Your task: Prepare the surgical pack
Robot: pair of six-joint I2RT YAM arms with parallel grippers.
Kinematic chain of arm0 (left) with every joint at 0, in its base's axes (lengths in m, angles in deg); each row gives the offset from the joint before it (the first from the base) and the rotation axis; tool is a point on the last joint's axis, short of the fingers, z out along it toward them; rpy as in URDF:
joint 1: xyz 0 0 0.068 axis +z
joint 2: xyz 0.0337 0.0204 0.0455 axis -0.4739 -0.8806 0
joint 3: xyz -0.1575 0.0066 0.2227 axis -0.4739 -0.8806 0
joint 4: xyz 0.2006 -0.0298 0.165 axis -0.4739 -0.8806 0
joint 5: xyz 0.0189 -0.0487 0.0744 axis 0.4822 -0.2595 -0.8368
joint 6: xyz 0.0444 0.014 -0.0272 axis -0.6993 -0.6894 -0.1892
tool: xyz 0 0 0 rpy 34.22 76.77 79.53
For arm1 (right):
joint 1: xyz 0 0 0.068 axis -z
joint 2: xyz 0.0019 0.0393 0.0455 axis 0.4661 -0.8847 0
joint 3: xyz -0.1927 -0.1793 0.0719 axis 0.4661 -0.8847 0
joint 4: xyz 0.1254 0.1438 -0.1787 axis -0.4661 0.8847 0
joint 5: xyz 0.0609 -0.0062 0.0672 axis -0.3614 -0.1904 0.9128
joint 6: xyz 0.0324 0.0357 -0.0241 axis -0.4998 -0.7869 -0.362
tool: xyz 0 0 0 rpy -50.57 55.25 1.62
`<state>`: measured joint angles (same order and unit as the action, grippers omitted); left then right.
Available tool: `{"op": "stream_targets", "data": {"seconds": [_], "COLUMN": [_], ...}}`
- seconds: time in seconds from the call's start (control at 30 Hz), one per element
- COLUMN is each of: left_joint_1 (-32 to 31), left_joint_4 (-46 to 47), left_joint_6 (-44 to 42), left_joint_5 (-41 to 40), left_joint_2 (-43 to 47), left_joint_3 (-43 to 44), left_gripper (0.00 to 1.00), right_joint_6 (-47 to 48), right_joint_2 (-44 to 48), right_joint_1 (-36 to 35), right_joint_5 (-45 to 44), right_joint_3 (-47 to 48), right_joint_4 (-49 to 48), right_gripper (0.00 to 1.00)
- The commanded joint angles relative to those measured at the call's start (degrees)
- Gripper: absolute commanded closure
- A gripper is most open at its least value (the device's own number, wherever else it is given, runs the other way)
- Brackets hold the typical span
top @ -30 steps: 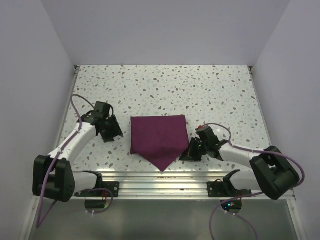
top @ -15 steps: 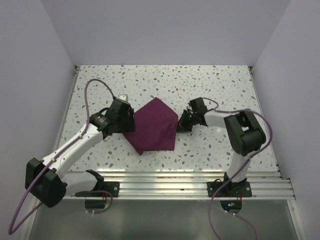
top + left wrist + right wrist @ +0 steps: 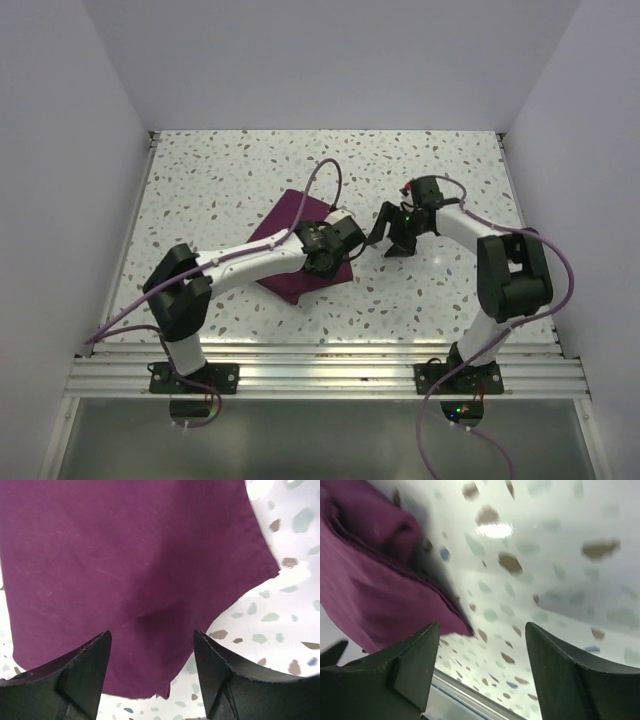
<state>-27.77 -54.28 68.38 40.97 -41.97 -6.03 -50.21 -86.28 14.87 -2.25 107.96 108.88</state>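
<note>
The deep purple-maroon folded fabric drape (image 3: pixel 125 555) lies mid-way across the speckled white counter (image 3: pixel 230 180). My left end effector (image 3: pixel 151 639) hangs just over it, jaws wide, gripping nothing. My right end effector (image 3: pixel 482 627) stands wide beside its right edge. For a good fold, I'd pinch matching corners, low and level.

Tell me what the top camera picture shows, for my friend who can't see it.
A folded purple cloth lies on a speckled white table. The left arm reaches across it with open jaws over its right part. The right arm holds open jaws to the cloth's right, not touching it.
</note>
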Motion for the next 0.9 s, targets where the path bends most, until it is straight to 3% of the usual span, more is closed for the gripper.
{"op": "stream_targets", "data": {"seconds": [0.0,0.3,0.43,0.73,0.8,0.83,0.87], "left_joint_1": [-0.55,-0.64,-0.64,-0.55,-0.55,-0.46,-0.46], "left_joint_4": [-4.55,-5.25,-5.26,-3.06,-3.5,-3.67,-3.93], "left_joint_6": [-0.82,-0.65,-1.08,-2.49,-3.11,-3.37,-3.46], "left_joint_5": [-4.67,-3.35,-2.65,0.87,0.69,0.78,0.78], "left_joint_2": [-3.17,-6.42,-7.31,-7.04,-7.57,-7.48,-7.57], "left_joint_3": [3.76,2.63,2.01,0.51,0.6,1.12,1.57], "left_gripper": [0.3,0.41,0.54,0.72,0.84,1.0,1.0], "right_joint_6": [1.93,-1.5,-1.51,-2.3,-3.44,-4.49,-5.02], "right_joint_2": [7.5,21.83,23.33,23.25,22.46,22.19,21.76], "right_joint_1": [0.16,-0.01,-0.01,-0.45,-0.8,-1.07,-1.42], "right_joint_5": [1.11,2.16,2.43,4.8,5.41,6.11,6.21], "right_joint_3": [-9.56,-23.48,-24.19,-23.05,-22.52,-21.82,-21.38], "right_joint_4": [2.15,-1.98,-1.9,-3.12,-4.0,-4.7,-5.06], "right_gripper": [0.26,0.25,0.25,0.24,0.24,0.24,0.24]}}
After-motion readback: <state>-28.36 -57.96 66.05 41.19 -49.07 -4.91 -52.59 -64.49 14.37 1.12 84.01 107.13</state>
